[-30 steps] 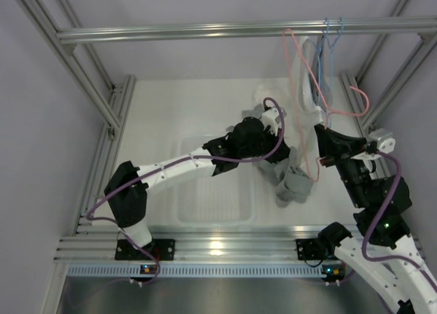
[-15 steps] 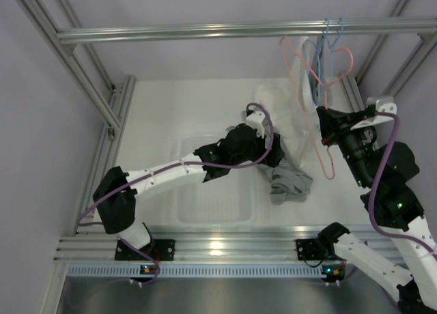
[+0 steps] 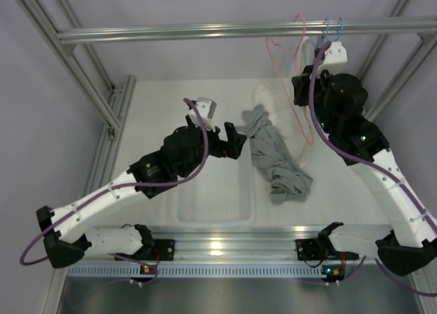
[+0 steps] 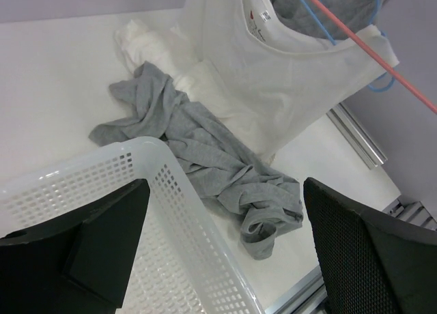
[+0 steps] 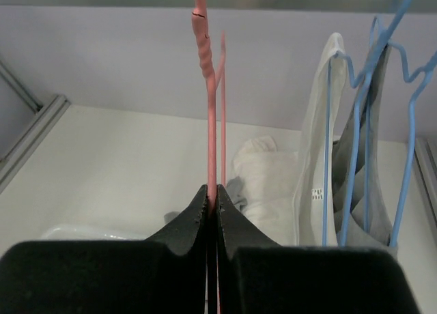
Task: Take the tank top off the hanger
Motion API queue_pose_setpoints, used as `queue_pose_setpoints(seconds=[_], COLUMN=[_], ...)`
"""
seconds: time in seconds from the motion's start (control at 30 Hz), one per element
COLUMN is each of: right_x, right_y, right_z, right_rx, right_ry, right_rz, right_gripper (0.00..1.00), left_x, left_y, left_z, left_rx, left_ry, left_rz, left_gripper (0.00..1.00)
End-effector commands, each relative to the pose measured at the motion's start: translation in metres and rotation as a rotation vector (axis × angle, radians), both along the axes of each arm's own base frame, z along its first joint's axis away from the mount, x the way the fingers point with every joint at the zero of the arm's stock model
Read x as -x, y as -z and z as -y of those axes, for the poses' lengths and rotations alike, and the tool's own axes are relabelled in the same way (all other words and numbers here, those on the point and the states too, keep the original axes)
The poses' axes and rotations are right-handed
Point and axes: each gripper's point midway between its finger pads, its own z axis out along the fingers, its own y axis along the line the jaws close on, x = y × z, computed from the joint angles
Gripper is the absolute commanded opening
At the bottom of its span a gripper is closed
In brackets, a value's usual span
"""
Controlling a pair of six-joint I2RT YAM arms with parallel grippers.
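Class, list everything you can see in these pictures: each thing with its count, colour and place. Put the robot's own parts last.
tank top: one, grey, crumpled on the table beside the basket, on no hanger
pink hanger: one, pink, bare, reaching up to the rail
blue hangers: two, blue, on the rail at the right
hung garments: two, one white and one grey, on the blue hangers
basket: one, white mesh, on the table's near side
rail: one, silver, across the top
table: one, white, under everything
left gripper: one, black, open, holding nothing, left of the tank top
right gripper: one, black, shut on the pink hanger
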Motion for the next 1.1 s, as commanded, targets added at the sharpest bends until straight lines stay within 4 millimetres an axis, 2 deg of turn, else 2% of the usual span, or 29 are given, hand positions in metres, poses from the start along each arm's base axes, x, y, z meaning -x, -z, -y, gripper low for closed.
queue_pose_setpoints(seconds=[0.0, 0.03, 0.1, 0.13, 0.2, 0.23, 0.3, 0.33, 0.6, 0.77, 0.83, 0.87, 0.9, 0.93, 0.97, 1.0, 1.03, 1.07], right_x=[-0.012, -0.021, -0.029, -0.038, -0.048, -0.058, -0.065, -0.071, -0.072, -0.072, -0.073, -0.073, -0.072, -0.069, -0.067, -0.065, -0.057, -0.052], right_y=[-0.027, -0.021, -0.027, -0.019, -0.022, -0.006, -0.001, 0.009, 0.043, 0.061, 0.064, 0.065, 0.063, 0.058, 0.055, 0.051, 0.041, 0.035], right_z=[0.005, 0.002, 0.002, -0.003, -0.002, -0.007, -0.010, -0.013, 0.009, 0.010, 0.004, 0.002, 0.000, 0.000, 0.000, 0.002, 0.005, 0.006], right_rx=[0.015, 0.029, 0.034, 0.051, 0.053, 0.077, 0.071, 0.077, 0.060, 0.064, 0.068, 0.067, 0.058, 0.051, 0.045, 0.039, 0.024, 0.012], right_ry=[0.053, 0.062, 0.081, 0.085, 0.099, 0.103, 0.104, 0.107, 0.242, 0.228, 0.204, 0.192, 0.178, 0.171, 0.166, 0.164, 0.159, 0.150], right_rz=[0.042, 0.026, 0.032, 0.014, 0.009, -0.033, -0.058, -0.083, -0.171, -0.207, -0.216, -0.217, -0.216, -0.208, -0.201, -0.192, -0.173, -0.160], right_gripper=[0.00, 0.00, 0.00, 0.00, 0.00, 0.00, 0.00, 0.00, 0.00, 0.00, 0.02, 0.13, 0.36, 0.47, 0.54, 0.68, 0.75, 0.80], left_x=[0.011, 0.012, 0.018, 0.018, 0.019, 0.020, 0.020, 0.019, 0.013, 0.008, 0.007, 0.005, 0.005, 0.005, 0.005, 0.005, 0.007, 0.011], left_y=[-0.016, -0.019, -0.024, -0.025, -0.022, -0.022, -0.019, -0.016, -0.003, 0.007, 0.010, 0.012, 0.014, 0.014, 0.018, 0.020, 0.017, 0.025], left_z=[-0.035, -0.041, -0.055, -0.059, -0.066, -0.067, -0.068, -0.068, -0.066, -0.062, -0.059, -0.056, -0.054, -0.053, -0.047, -0.042, -0.036, -0.020], left_rx=[-0.039, -0.037, -0.034, -0.033, -0.043, -0.046, -0.059, -0.070, -0.132, -0.165, -0.175, -0.180, -0.182, -0.182, -0.184, -0.185, -0.175, -0.187], left_ry=[-0.044, -0.054, -0.071, -0.078, -0.094, -0.094, -0.096, -0.095, -0.110, -0.118, -0.116, -0.115, -0.112, -0.110, -0.096, -0.077, -0.054, 0.020], left_rz=[0.025, 0.031, 0.040, 0.043, 0.043, 0.041, 0.039, 0.036, 0.028, 0.016, 0.011, 0.005, 0.001, -0.002, -0.013, -0.021, -0.025, -0.045], left_gripper=[0.99, 0.99, 0.99, 0.99, 0.99, 0.99, 0.99, 0.99, 0.99, 0.99, 0.99, 0.99, 0.99, 0.99, 0.99, 0.99, 0.99, 0.99])
